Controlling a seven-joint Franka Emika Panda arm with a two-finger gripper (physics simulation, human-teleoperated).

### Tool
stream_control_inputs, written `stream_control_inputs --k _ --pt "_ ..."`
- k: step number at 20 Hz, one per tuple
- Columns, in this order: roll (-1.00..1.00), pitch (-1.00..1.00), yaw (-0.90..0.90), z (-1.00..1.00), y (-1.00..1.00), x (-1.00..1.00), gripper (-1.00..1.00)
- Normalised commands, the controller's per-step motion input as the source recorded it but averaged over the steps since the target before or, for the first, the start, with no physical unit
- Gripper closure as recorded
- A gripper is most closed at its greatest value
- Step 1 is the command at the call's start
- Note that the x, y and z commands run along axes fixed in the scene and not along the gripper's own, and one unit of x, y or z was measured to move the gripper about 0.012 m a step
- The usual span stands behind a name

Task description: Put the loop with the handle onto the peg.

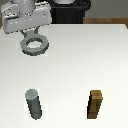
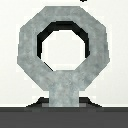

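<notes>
- The loop with the handle (image 1: 34, 44) is off the table (image 1: 75, 65): it appears lifted a little above the white top, near the far edge and towards the exterior view's left.
- The gripper (image 1: 29, 31) sits right over the ring's stubby tab; in the wrist view the tab runs down out of sight into the dark band at the frame's edge. The fingers cannot be seen clearly, so whether they are closed cannot be told for certain, though the raised ring suggests they are clamped on the tab.
- The ring (image 2: 64, 52) hangs roughly level, its round hole open and unblocked.
- The peg (image 1: 34, 104) stands upright near the table's near edge, towards the exterior view's left, well apart from the ring and with nothing on it.
- The brown wooden block (image 1: 96, 104) stands near the same edge, towards the exterior view's right, and has no part in the task.
- Judged progress: picking up looks done; carrying the ring across to the peg, centring the hole over it and lowering it are all left.
</notes>
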Motion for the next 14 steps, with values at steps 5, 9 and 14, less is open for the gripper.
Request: stream_control_inputs --k 5,9,14 --pt "0.00 0.00 0.00 0.00 0.00 1.00 1.00" --pt "0.00 0.00 0.00 0.04 0.00 1.00 1.00" --pt "0.00 0.00 0.00 0.80 0.00 0.00 1.00"
